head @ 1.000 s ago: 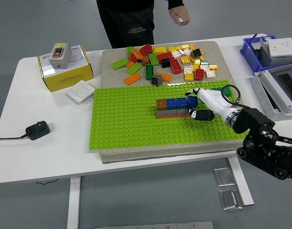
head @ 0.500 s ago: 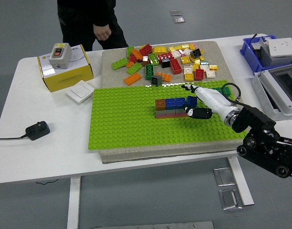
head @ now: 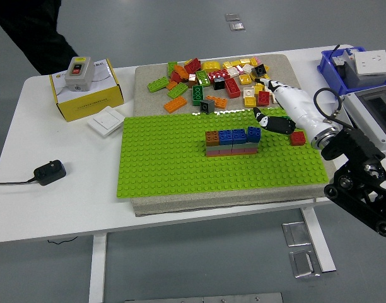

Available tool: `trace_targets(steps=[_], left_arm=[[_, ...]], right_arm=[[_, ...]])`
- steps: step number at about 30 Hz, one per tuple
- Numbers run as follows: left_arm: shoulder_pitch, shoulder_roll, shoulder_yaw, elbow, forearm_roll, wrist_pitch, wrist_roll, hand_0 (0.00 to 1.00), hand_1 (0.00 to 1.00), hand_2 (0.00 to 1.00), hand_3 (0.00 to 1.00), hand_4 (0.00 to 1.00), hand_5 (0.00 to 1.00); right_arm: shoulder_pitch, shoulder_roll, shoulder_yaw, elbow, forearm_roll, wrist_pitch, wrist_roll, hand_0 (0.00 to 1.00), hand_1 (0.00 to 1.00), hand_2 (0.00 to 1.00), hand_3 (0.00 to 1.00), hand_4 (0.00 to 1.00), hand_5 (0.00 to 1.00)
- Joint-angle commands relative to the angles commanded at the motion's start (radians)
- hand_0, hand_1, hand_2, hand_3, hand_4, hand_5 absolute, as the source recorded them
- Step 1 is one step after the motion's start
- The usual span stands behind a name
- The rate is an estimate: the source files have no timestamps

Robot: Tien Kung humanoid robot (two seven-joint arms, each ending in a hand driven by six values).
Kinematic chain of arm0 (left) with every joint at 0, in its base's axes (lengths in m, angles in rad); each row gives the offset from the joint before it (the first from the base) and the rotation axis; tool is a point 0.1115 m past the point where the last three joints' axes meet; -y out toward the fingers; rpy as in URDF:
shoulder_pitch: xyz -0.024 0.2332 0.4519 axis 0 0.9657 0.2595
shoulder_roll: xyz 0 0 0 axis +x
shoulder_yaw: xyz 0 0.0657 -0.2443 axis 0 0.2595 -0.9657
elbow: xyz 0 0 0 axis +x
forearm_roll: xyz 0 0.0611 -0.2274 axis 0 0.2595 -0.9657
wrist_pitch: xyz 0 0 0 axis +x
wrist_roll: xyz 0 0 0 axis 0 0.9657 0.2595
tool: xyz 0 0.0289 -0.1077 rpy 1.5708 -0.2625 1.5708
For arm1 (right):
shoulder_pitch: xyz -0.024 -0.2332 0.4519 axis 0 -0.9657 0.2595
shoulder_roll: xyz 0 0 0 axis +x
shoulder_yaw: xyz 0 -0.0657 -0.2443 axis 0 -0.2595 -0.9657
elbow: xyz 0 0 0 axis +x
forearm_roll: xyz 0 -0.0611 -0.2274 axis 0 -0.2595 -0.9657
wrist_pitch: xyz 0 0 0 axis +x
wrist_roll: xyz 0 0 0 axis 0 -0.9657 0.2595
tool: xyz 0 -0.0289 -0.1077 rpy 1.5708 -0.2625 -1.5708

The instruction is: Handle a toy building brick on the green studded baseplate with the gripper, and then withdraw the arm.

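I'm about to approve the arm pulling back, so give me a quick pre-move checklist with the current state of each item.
1. Robot hand free of any brick: ok, its fingers look spread and empty.
2. Brick stack seated on the green baseplate: ok, it stands level, apart from the hand.
3. Red brick near the wrist: not ok, it lies close beside the forearm and might be brushed.
4. Loose brick pile clear of the hand: cannot tell, fingertips are near its right edge.
5. Person away from the work area: ok, only at the far left corner.
6. Left arm: cannot tell, out of view.
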Motion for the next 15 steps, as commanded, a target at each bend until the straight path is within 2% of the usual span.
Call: trace_targets(steps=[1, 6, 7, 15], left_arm=[[0.001, 0.0, -0.001, 0.0, 0.0, 0.001, 0.0, 0.659, 0.657, 0.569, 0.594, 0.134, 0.676], [0.004, -0.001, -0.006, 0.0, 0.005, 0.003, 0.0, 0.659, 0.657, 0.57, 0.593, 0.138, 0.678], [0.004, -0.001, -0.006, 0.0, 0.005, 0.003, 0.0, 0.659, 0.657, 0.57, 0.593, 0.138, 0.678], [0.005, -0.002, -0.005, 0.0, 0.005, 0.003, -0.001, 0.659, 0.657, 0.57, 0.594, 0.143, 0.68]], right_arm=[[-0.009, -0.007, 0.003, 0.008, -0.004, 0.0, -0.002, 0.836, 0.873, 0.952, 0.576, 0.615, 0.605], [-0.044, -0.013, 0.0, 0.029, 0.01, -0.005, 0.001, 0.836, 0.873, 0.952, 0.576, 0.615, 0.605], [-0.046, -0.012, 0.0, 0.03, 0.012, -0.007, 0.002, 0.838, 0.875, 0.95, 0.523, 0.609, 0.631], [-0.052, -0.006, -0.005, 0.021, 0.027, -0.012, 0.006, 0.834, 0.875, 0.953, 0.526, 0.607, 0.632]])
